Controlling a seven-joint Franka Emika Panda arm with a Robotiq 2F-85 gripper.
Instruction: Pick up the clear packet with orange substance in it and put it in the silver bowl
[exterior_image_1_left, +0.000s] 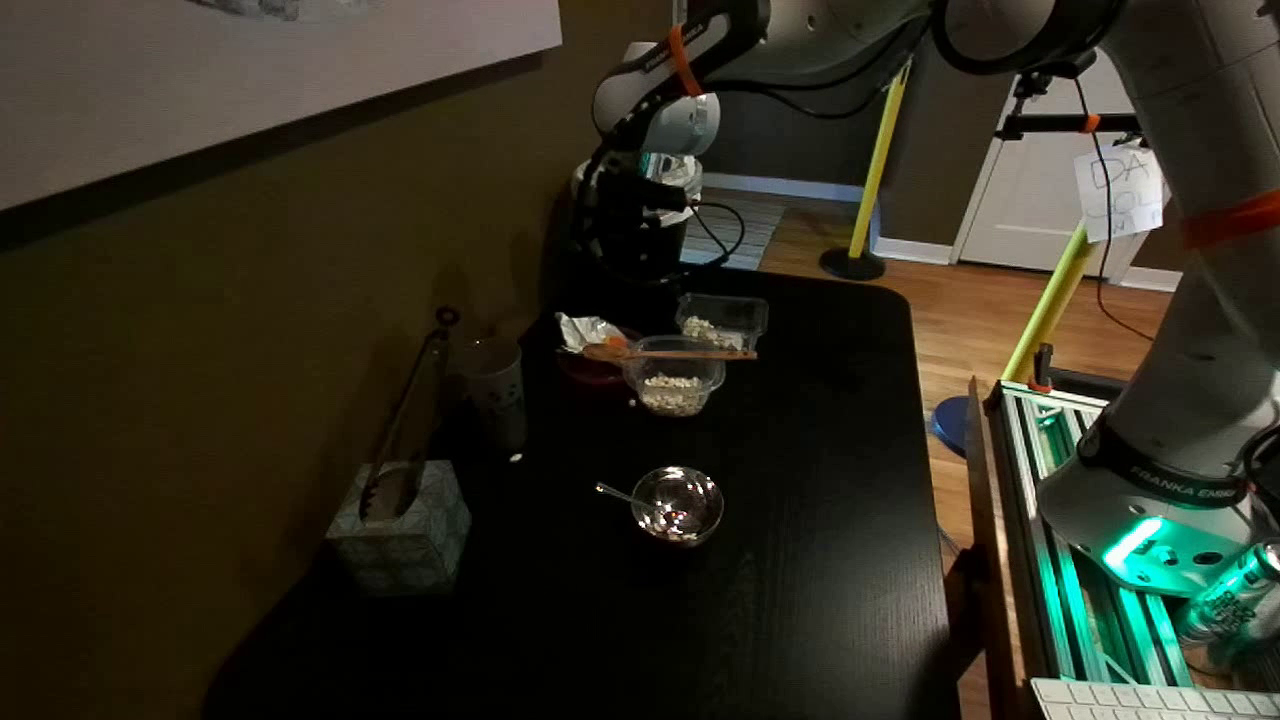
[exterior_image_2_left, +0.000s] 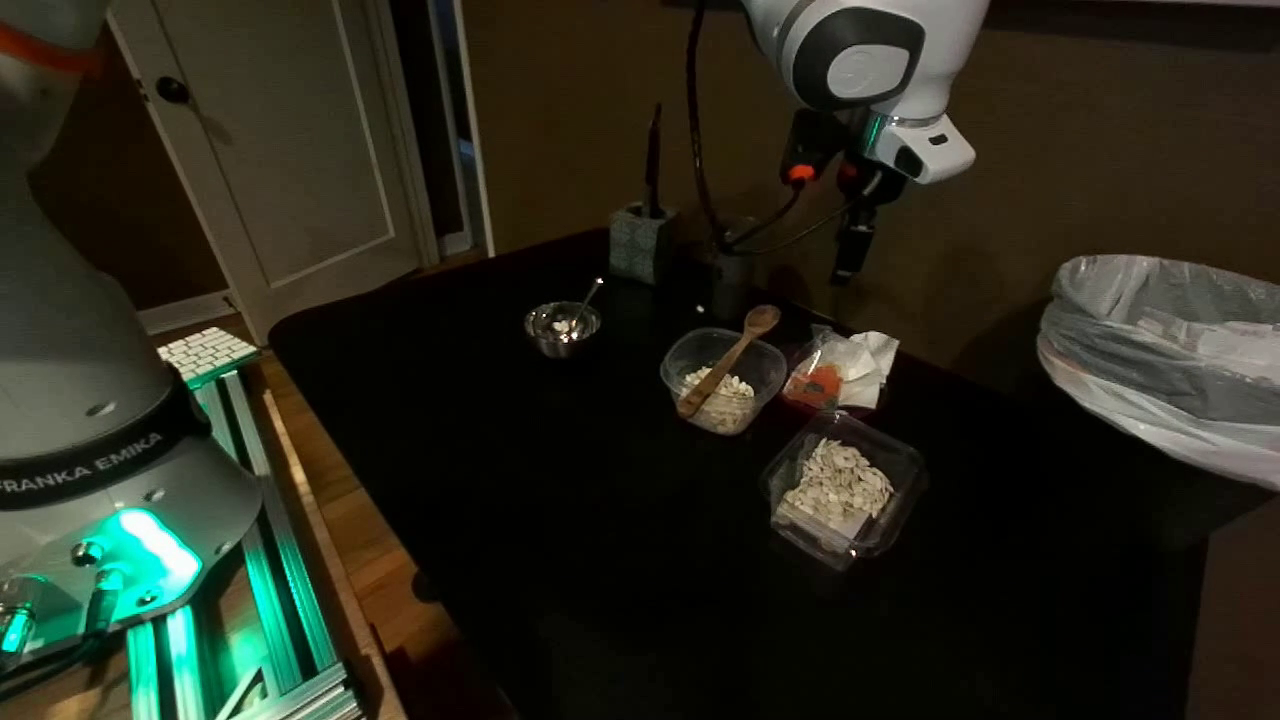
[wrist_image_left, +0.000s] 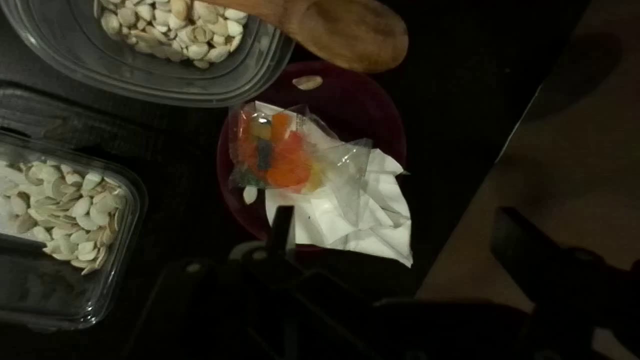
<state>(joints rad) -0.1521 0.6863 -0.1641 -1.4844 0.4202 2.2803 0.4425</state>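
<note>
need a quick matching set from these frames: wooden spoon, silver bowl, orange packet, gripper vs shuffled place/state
1. wooden spoon
2. silver bowl
3. clear packet with orange contents
4. gripper

A. open, gripping nothing
B. lying across a clear tub
C. in a dark red dish
D. has a thin handle sticking out

Pairs: 1-B, 2-D, 3-C, 4-A

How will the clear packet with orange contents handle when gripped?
The clear packet will probably flex, as its film looks thin and crinkled. Glossy highlights suggest it could slip. The white paper partly under it might drag along.
</note>
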